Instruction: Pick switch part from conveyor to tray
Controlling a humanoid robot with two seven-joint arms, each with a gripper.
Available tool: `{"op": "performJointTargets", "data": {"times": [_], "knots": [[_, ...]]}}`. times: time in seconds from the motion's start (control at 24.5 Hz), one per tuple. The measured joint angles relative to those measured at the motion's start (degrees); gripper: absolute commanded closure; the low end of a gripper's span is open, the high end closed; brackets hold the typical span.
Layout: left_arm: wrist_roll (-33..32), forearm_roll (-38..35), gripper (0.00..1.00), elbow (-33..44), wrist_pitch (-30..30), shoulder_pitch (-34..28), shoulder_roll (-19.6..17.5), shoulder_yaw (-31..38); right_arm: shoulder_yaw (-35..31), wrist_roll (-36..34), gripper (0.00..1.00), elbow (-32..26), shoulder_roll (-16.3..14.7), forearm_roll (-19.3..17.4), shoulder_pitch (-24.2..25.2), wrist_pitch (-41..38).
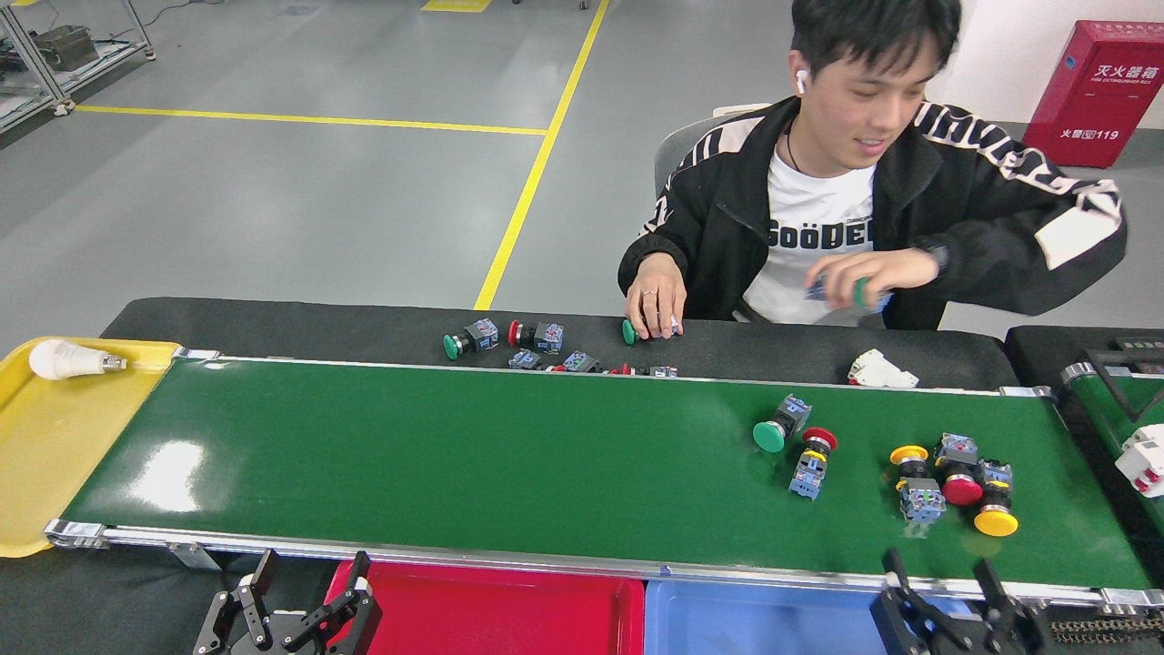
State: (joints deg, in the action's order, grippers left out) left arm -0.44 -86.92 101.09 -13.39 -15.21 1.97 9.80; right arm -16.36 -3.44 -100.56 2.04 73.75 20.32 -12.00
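Right gripper (950,582) open, empty, near conveyor (455,455) rail; switch cluster (955,478) just beyond

From my remote station: a white light bulb (65,360) lies in a yellow tray (55,446) at far left. A person (864,200) in a black jacket sits beyond the belt, near a red fire-extinguisher box (1096,91).

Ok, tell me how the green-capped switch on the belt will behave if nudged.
The green-capped switch lies on its side, so its round cap would probably let it roll in an arc. The boxy grey rear likely stops a full roll. It looks rigid, and may bump the red-capped switch beside it.
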Motion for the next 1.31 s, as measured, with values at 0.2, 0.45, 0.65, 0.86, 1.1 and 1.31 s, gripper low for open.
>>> {"op": "performJointTargets", "data": {"times": [0.2,0.45,0.65,0.86,1.1,1.31], "knots": [[0.2,0.0,0.00,0.0,0.0,0.0,0.0,-0.2,1.5,2.4,0.02,0.2,0.9,1.3,-3.7,0.4],[0.2,0.0,0.00,0.0,-0.1,-0.4,-0.1,-0.3,11.4,7.5,0.05,6.6,1.7,6.3,-11.9,9.5],[0.2,0.0,0.00,0.0,-0.6,-0.4,-1.0,-0.8,17.7,8.7,0.16,15.1,1.5,6.4,-21.3,18.8],[0.4,0.0,0.00,0.0,-1.8,1.3,-1.0,-4.0,22.8,9.7,0.68,19.4,1.1,6.2,-24.9,21.5],[-0.2,-6.1,0.00,-0.5,-3.3,8.8,-1.3,-11.6,25.0,10.5,0.83,19.3,-0.1,5.7,-25.2,19.4],[-1.1,-9.1,0.00,-7.6,-3.6,12.9,-0.7,-15.4,27.3,10.7,0.83,11.1,-0.1,4.4,-20.8,14.0]]}}
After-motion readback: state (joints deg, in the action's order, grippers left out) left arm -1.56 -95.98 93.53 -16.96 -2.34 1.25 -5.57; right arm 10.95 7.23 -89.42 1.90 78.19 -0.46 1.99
